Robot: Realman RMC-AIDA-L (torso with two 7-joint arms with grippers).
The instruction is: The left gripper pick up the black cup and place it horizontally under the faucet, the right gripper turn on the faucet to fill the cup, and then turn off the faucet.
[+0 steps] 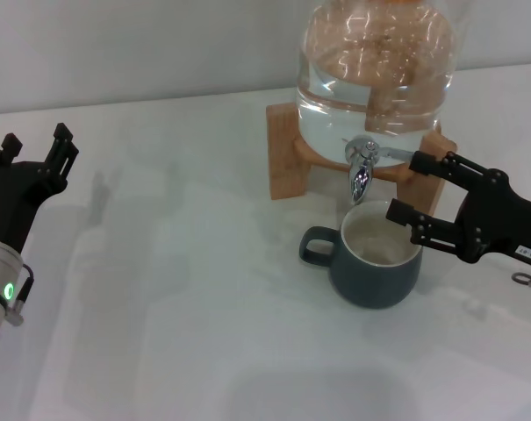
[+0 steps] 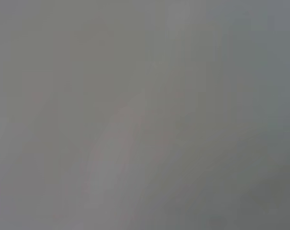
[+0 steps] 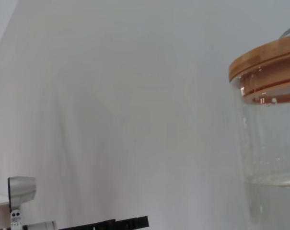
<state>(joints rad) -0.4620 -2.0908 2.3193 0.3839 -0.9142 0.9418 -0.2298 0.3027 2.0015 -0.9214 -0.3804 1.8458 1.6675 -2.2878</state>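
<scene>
The black cup point(image 1: 375, 260) stands upright on the white table, right under the faucet point(image 1: 362, 167), with its loop handle pointing left and its cream inside showing. To the faucet's right my right gripper point(image 1: 407, 187) is open. One finger reaches level with the lever and the other hangs over the cup's right rim, and neither holds anything. My left gripper point(image 1: 37, 149) is open and empty at the far left edge, well away from the cup. The left wrist view shows only blank grey.
A big clear glass jar point(image 1: 375, 70) of water sits on a wooden stand point(image 1: 287, 158) behind the cup. The right wrist view shows the jar point(image 3: 272, 139) with its wooden lid against a pale wall. White table point(image 1: 186, 289) stretches between the two arms.
</scene>
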